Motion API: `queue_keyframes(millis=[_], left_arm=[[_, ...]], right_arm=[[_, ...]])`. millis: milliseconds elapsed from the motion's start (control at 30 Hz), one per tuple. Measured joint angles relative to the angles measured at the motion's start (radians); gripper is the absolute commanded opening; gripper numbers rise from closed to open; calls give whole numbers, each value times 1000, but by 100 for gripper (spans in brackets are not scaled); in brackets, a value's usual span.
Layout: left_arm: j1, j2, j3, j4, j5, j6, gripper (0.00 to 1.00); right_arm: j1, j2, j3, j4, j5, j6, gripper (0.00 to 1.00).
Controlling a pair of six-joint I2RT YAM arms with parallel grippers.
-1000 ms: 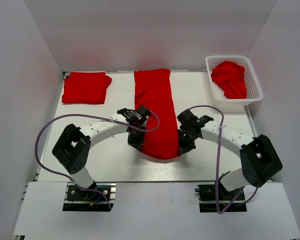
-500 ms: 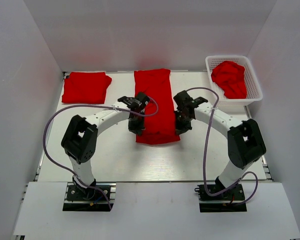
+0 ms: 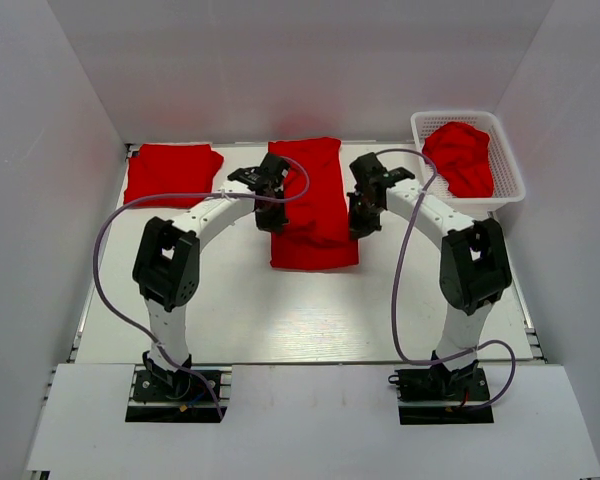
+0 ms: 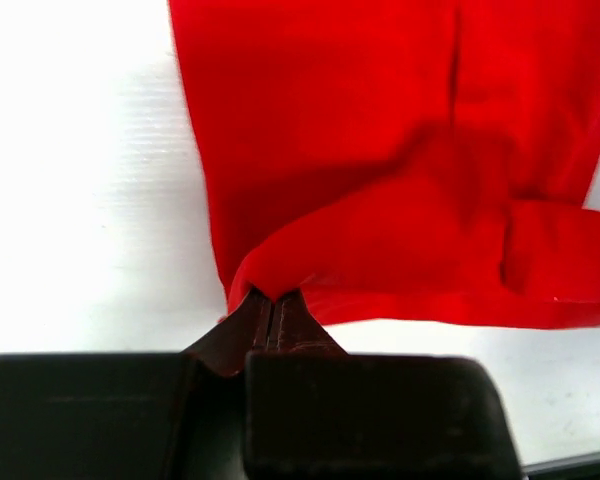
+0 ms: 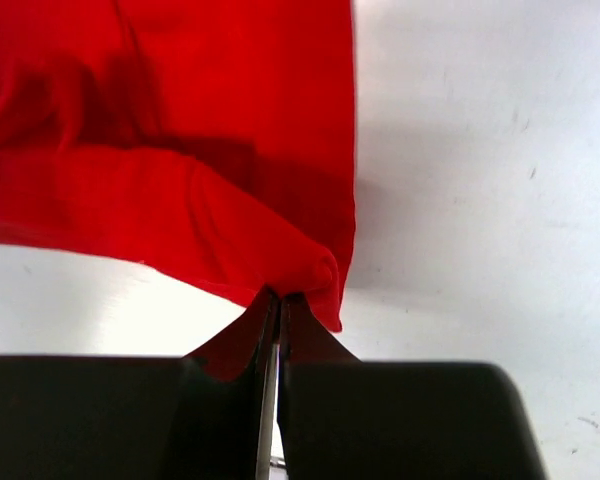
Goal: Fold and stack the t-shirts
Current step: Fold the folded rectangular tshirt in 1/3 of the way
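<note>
At mid-desk, my left hand [image 3: 272, 220] and right hand [image 3: 360, 226] each pinch tight a side edge of the long red t-shirt [image 3: 315, 190], its soft cloth doubled into a rounded fold. Bare white desk [image 3: 280, 310] lies open nearer me. A folded t-shirt [image 3: 172, 175] sits square at far left, and a crumpled t-shirt [image 3: 458, 155] fills the mesh basket [image 3: 420, 128].

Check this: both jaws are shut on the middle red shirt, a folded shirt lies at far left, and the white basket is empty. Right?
No: the white basket is not empty; a crumpled red shirt lies in it, as the top external view shows. Both jaws are indeed shut on the middle shirt, and a folded shirt lies at far left.
</note>
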Motion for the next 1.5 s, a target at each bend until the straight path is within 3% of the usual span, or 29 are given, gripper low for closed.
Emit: queue_keyframes(millis=[267, 1500], left_arm=[[44, 27, 16, 13, -3, 4, 0], [116, 135, 62, 295, 42, 157, 0]], right_arm=[[-27, 75, 129, 7, -11, -23, 0], [-126, 207, 199, 188, -127, -98, 0]])
